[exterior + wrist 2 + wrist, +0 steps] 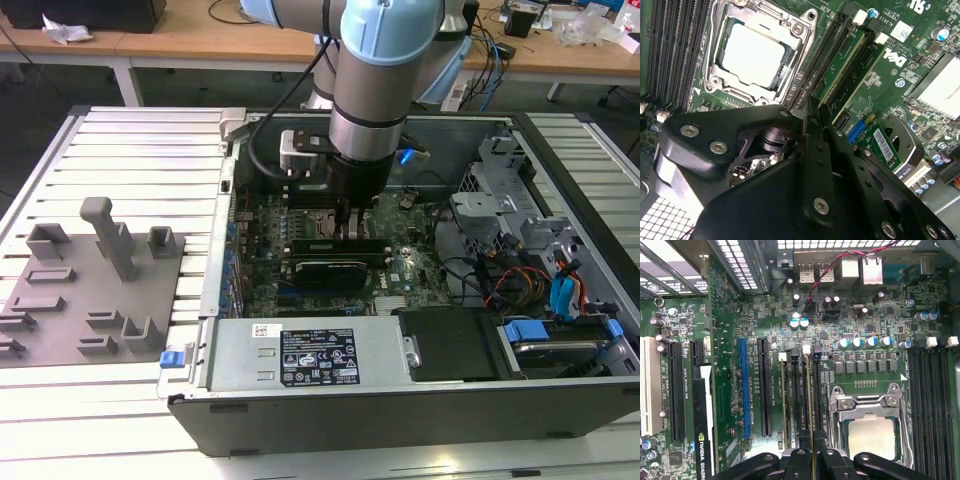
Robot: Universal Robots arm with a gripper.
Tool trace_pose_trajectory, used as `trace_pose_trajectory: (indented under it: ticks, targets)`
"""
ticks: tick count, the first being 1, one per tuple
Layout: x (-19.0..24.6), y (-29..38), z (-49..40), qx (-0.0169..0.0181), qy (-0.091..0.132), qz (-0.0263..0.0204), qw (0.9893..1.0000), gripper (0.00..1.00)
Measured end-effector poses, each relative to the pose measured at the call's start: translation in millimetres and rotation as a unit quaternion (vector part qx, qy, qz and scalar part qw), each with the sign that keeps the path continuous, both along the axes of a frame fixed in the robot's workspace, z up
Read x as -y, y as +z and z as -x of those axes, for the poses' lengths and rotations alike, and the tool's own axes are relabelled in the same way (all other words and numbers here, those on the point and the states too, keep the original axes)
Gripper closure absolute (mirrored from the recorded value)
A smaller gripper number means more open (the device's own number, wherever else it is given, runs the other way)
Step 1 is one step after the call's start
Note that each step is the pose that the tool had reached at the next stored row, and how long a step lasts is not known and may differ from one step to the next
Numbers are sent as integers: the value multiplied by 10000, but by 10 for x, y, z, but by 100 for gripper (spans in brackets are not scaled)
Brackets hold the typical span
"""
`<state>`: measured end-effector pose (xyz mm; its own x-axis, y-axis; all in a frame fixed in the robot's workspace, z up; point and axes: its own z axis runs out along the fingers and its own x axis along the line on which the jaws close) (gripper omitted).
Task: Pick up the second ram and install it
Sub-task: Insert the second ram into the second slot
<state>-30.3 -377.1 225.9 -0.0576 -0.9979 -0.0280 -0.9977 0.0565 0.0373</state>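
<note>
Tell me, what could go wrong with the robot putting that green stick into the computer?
The second ram sits edge-on between the jaws of the gripper, over a black slot. If it's a bit crooked, pushing could bend or jam it. The CPU socket is right beside, so a slip might bump it.

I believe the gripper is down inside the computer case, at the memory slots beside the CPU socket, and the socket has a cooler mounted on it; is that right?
Not quite. The gripper is inside the computer case at the memory slots, but the CPU socket has no cooler on it: both wrist views show it uncovered, with the bare CPU lid exposed.
</note>
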Motion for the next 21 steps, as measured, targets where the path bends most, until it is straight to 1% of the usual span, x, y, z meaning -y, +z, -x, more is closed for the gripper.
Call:
trace_pose_trajectory:
  ticks: [5,6,7,9,12,13,14,15,21]
  targets:
    - [0,-13,1,-2,-1,-8,10000,86]
    - [0,-13,1,-1,0,-8,10000,85]
    - [0,-15,0,0,0,-9,10000,79]
    - [0,94,0,0,0,-9,10000,79]
    - [-12,185,0,-1,-1,-6,10000,79]
    - [-18,234,0,-1,0,0,10000,80]
    - [-23,280,0,-1,0,5,10000,87]
    - [-24,283,0,0,0,4,10000,89]
    - [-24,285,0,0,0,5,10000,89]
